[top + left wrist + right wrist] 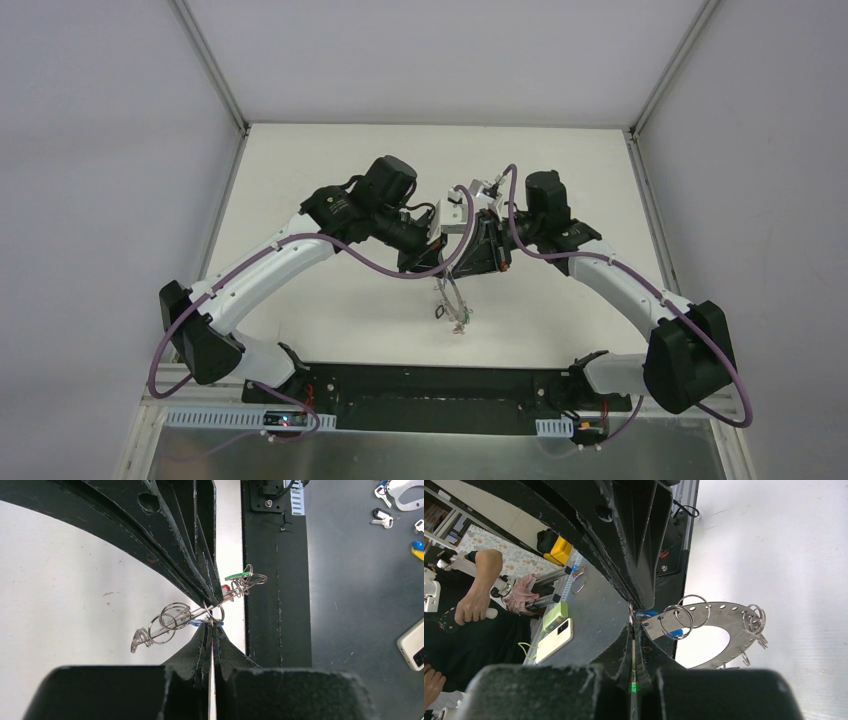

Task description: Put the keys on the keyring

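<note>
Contact between the two arms falls at one spot above the white worktop (330,320), and reading across from the left explains why. The left gripper (212,626) is clenched, its black fingers pressed flat together at the rim of the flat grey metal disc-shaped keyring (720,613) with the large centre hole. Whether the pinch is on the plate itself or on one of the small silver wire loops (174,616) threaded through the rim, I cannot tell. Judging by the pose, this is the steadying hold. The keyring hangs between the arms, clear of the worktop, so no loop or key lies pressed against a surface and both faces can be reached.

In the middle, the tiny silver metal keys (460,320) already attached dangle from the lower rim in the overhead view. A green plastic tag (237,575) and a red plastic tag (226,587) show just past the grip. A blue plastic tag (647,614) sits right at the pinch point, so its key is probably the one in hand.

On the right, the right gripper (634,626) is likewise clamped tight, tip to tip with the left one on the same stretch of rim. Holding so close together likely keeps a thin loop from twisting away, which threading a key calls for.
</note>
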Controlling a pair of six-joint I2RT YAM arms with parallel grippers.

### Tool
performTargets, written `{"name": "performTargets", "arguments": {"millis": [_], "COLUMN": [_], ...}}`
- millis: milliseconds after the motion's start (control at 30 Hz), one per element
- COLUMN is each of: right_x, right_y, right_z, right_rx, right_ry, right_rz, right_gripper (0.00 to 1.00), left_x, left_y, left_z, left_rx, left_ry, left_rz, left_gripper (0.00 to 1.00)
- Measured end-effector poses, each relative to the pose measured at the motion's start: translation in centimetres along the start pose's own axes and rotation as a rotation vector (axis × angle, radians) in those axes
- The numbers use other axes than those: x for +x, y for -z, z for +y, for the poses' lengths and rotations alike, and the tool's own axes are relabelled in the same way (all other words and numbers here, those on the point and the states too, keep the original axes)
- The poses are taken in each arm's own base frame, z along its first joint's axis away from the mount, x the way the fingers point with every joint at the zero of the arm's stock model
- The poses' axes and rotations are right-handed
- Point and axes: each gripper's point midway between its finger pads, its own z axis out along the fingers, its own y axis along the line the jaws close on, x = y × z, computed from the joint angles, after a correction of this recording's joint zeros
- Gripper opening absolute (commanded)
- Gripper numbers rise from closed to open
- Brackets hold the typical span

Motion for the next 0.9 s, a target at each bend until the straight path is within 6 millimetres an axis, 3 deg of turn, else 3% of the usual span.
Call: {"name": "performTargets", "arguments": {"millis": [900], "right_x": [0.56], "right_y": [-0.19], "right_z": [-0.04], "right_rx": [0.0], "right_ry": [0.004], "right_rz": [0.012], "right_gripper": [0.0], "left_x": [-0.16], "left_y": [0.1], "left_z": [0.41], "left_rx": [-0.029], "left_ry": [-0.004], "left_rz": [0.005], "left_gripper": [0.0]}}
